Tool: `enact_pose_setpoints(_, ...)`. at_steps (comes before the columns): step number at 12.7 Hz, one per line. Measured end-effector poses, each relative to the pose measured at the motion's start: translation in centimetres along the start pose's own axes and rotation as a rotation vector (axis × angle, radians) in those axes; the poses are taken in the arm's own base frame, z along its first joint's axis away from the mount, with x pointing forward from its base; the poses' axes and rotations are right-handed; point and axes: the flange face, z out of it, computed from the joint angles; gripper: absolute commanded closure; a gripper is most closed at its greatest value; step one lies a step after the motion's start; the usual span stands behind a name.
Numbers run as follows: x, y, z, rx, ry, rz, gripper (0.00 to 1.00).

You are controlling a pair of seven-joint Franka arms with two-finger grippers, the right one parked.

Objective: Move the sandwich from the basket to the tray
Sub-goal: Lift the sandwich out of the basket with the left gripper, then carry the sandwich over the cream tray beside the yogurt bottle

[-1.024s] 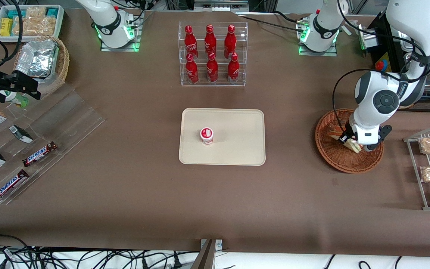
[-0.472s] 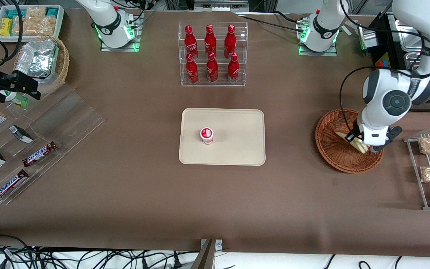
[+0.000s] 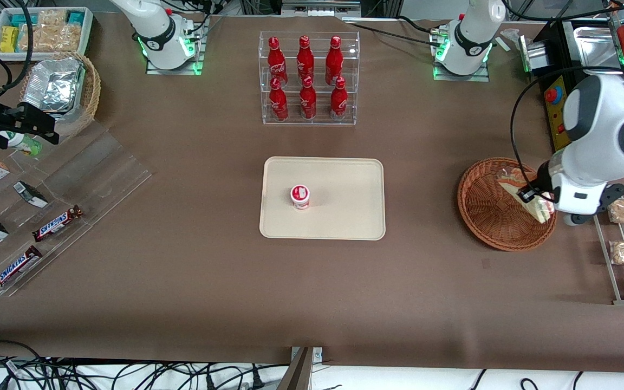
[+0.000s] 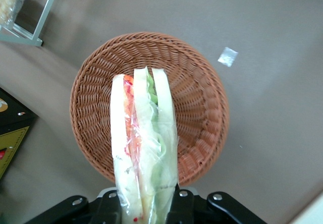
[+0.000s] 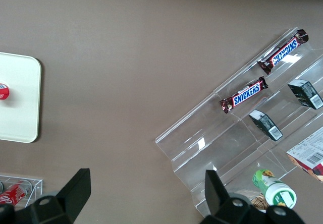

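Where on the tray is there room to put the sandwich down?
The gripper holds the sandwich above the basket. On the tray only a small red-lidded cup stands, toward the parked arm's end; the half nearer the basket is bare.

The sandwich (image 4: 144,148) is showing through thin, glossy clear plastic wrap that is crinkling over soft, matt pale bread. The hand (image 4: 144,206), of matt black plastic with bright metal screws, is clamping its wrapped middle above the basket (image 3: 493,216), whose reddish-brown wicker is looking rough and ribbed. The bench (image 3: 182,281) is wearing a smooth, matt brown covering. The tray (image 3: 344,216) is looking like smooth, matt cream plastic. The bottle rack (image 3: 309,78) is gleaming as clear acrylic around glossy red bottles (image 3: 305,57).
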Motion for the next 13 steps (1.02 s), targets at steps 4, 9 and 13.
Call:
enact_pose_setpoints(4,-2.0,3.3,-4.8,-0.085,-0.006,0.129,0.79)
enact_pose_setpoints(9,-10.0,11.6,-7.2,-0.129,0.012,0.377,0.74)
enact_pose_setpoints(13,-15.8,17.6,-5.8,-0.152,0.01,0.518,0.64)
